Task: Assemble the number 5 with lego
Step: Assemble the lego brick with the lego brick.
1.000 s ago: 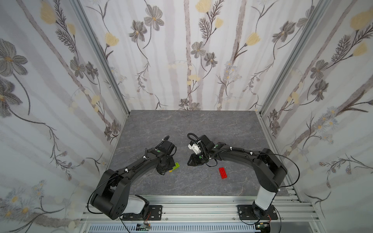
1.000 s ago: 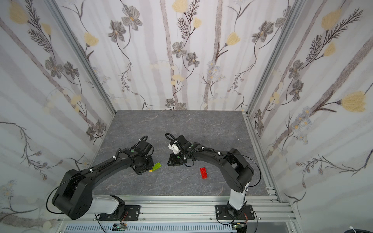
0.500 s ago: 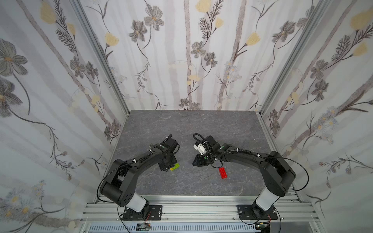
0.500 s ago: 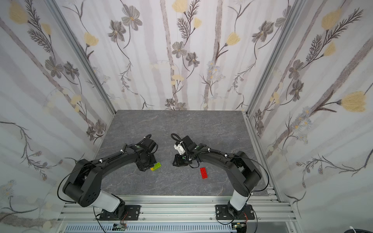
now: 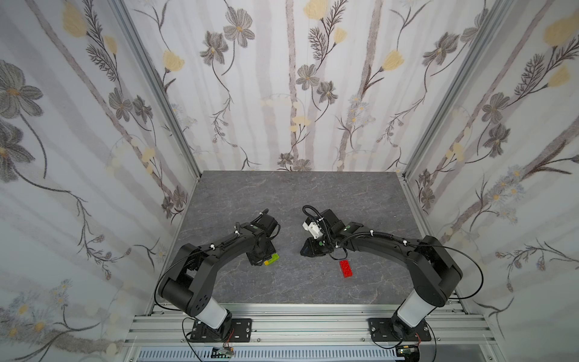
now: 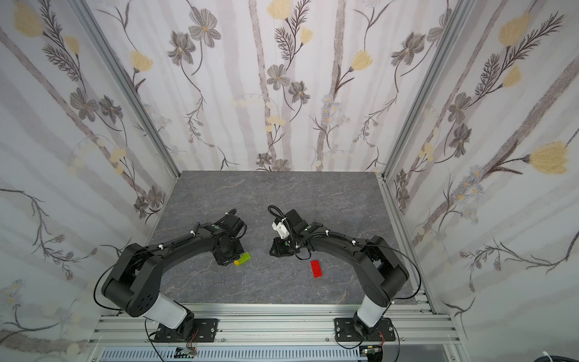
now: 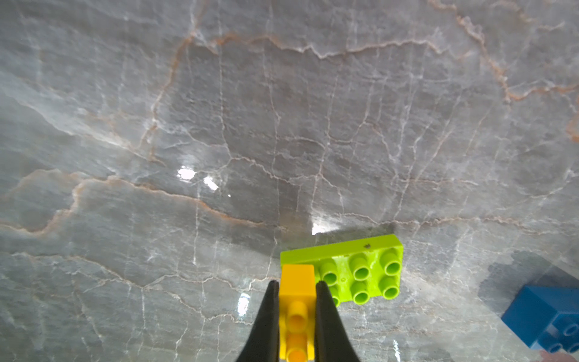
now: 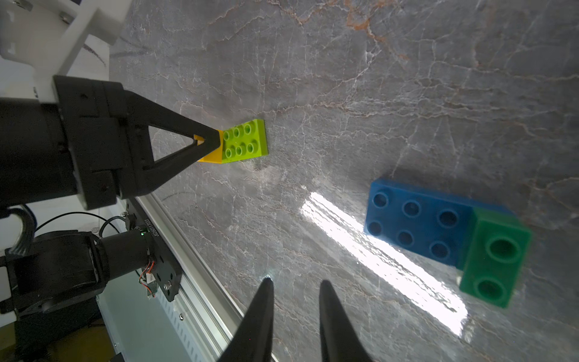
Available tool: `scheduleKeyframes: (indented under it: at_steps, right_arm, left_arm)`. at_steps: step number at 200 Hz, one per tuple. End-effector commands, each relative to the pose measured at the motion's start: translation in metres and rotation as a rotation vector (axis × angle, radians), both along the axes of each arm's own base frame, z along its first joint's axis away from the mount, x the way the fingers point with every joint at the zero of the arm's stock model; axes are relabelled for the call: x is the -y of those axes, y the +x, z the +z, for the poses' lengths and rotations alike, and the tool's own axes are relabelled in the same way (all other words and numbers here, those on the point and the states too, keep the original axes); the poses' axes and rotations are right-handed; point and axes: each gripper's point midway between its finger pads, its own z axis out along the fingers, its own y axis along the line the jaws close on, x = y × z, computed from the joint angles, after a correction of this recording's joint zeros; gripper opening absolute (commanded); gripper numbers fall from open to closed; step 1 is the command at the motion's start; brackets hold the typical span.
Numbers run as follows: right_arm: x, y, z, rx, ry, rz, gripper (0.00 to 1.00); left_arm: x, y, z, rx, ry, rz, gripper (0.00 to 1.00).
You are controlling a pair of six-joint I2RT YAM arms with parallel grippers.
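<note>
My left gripper [image 7: 297, 283] is shut on a small yellow brick [image 7: 297, 291] that sits at one end of the lime-green brick [image 7: 360, 269] lying studs-up on the table. In both top views the lime-green brick [image 5: 272, 258] [image 6: 243, 258] pokes out from under that gripper. The right gripper [image 8: 294, 282] is open a little above bare table with nothing between its fingers. Beside it lies the blue brick [image 8: 413, 222] with a dark-green brick [image 8: 495, 257] stacked on one end. The red brick [image 5: 345, 268] lies alone near the right arm.
The grey marble table [image 5: 282, 194] is walled by floral panels on three sides. An aluminium rail [image 5: 297, 319] carrying both arm bases runs along the front edge. The blue brick is hidden under the right wrist in both top views.
The right gripper has drawn slightly to the right, away from the left one. The left gripper stays at the lime-green brick while its elbow has swung inward.
</note>
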Motion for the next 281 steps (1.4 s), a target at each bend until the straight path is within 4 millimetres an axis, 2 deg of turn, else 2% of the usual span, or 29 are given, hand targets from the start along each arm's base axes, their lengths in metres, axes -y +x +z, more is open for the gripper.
scheduleKeyframes:
  at_steps: [1, 27, 76, 143, 202, 281]
  right_arm:
    - [0.002, 0.002, -0.001, 0.01, -0.011, -0.018, 0.26]
    - [0.003, 0.004, -0.003, 0.011, -0.014, -0.022, 0.26]
    - [0.006, 0.004, -0.004, 0.016, -0.016, -0.024, 0.27]
    - [0.015, 0.004, -0.007, 0.014, -0.027, -0.039, 0.27]
    - [0.017, 0.006, -0.008, 0.012, -0.029, -0.049, 0.27]
    - [0.017, 0.007, -0.012, 0.005, -0.036, -0.052, 0.27]
  left_arm:
    - [-0.009, -0.006, -0.004, -0.023, 0.058, 0.016, 0.0]
    - [-0.006, -0.006, 0.002, -0.008, 0.09, -0.006, 0.0]
    - [-0.006, -0.015, -0.004, -0.02, 0.141, 0.0, 0.0]
    - [-0.009, -0.016, -0.003, 0.012, 0.172, 0.028, 0.0]
    - [-0.019, -0.022, -0.004, 0.03, 0.203, 0.064, 0.0]
    - [-0.014, -0.024, -0.003, 0.014, 0.235, 0.029, 0.0]
